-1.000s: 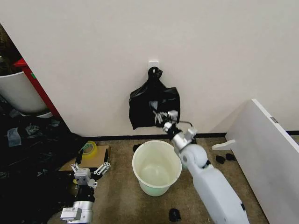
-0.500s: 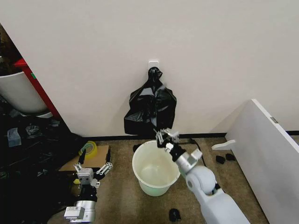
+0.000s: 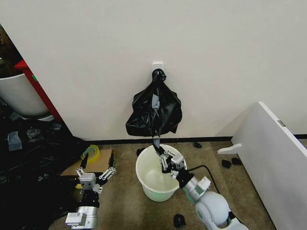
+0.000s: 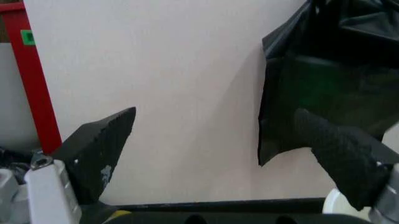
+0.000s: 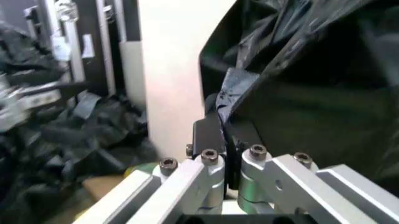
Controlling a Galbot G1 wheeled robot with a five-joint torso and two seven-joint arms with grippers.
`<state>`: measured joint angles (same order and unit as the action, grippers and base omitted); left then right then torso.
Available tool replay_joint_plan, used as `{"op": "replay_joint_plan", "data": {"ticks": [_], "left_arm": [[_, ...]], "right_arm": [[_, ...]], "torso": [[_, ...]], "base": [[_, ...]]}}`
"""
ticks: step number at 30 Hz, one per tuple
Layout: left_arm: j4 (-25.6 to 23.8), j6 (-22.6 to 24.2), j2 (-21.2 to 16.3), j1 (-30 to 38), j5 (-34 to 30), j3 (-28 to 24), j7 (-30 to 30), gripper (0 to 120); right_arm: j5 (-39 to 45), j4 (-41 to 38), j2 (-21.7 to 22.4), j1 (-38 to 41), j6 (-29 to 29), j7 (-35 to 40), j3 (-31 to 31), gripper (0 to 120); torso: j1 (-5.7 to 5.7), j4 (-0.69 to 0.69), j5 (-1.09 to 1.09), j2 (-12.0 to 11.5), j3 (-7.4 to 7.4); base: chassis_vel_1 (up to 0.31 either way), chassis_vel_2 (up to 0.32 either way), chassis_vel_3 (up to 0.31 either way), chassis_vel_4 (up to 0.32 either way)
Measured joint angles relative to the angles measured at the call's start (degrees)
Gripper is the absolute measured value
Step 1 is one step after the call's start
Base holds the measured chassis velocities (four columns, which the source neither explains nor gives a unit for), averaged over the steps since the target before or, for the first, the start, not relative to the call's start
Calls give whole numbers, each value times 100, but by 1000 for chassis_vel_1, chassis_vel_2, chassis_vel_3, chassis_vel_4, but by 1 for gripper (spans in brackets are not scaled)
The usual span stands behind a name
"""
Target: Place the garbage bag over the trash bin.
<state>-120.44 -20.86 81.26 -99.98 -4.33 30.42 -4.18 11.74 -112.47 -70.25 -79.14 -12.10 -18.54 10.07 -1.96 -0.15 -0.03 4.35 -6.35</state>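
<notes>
The garbage bag [image 3: 154, 112], black and glossy, hangs by its knotted top from a white wall hook [image 3: 157, 63]. Below it on the floor stands the trash bin [image 3: 156, 194], a cream-white bucket with nothing inside. My right gripper [image 3: 161, 155] is above the bin's far rim, shut on a thin strip of the bag pulled taut from its lower edge. The right wrist view shows the pinched fold between the fingers [image 5: 206, 133], under the bag [image 5: 311, 70]. My left gripper [image 3: 93, 173] waits open, low at the left, facing the wall and the bag [image 4: 330, 70].
A large white tub with red edging [image 3: 17, 93] and a heap of black bags [image 3: 29, 153] fill the left. A tape roll [image 3: 90, 152] lies on cardboard by the left arm. A white board [image 3: 276, 158] leans at the right. Small black items [image 3: 179, 220] dot the carpet.
My right gripper has come down from the bag's lower edge to the bin's rim, drawing a strip of the bag down with it. The left arm has stayed put.
</notes>
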Motion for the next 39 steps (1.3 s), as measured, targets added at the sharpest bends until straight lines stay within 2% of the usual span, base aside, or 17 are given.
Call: {"op": "replay_joint_plan", "data": {"ticks": [3,4,9,16,30,39], "left_arm": [[-2,0,-3,-1,0,-5,-2,100],[-1,0,-2,-1,0,-20,-2,100],[10,-1,-7,15,-1,-31,-2,100],[13,1,12,40,-5,-33,-3,100],[62,9,9,64,-21,-44,-8,100],[95,-5,11,87,-7,-61,-14,100]], "right_arm": [[-31,-31,166,-58,-46,-38,-57,0],[-233,-35,397,-76,-182,-148,-85,0],[-369,31,609,-75,-470,-415,-33,0],[-558,83,905,-85,-1023,-1216,236,0],[-686,167,1079,-108,-1271,-1578,295,0],[-851,218,1020,-143,-1435,-1666,379,0]], "torso": [[0,0,1,0,0],[0,0,0,0,0],[0,0,0,0,0],[0,0,0,0,0],[0,0,0,0,0],[0,0,0,0,0]], "base": [[0,0,0,0],[0,0,0,0],[0,0,0,0],[0,0,0,0],[0,0,0,0],[0,0,0,0]]}}
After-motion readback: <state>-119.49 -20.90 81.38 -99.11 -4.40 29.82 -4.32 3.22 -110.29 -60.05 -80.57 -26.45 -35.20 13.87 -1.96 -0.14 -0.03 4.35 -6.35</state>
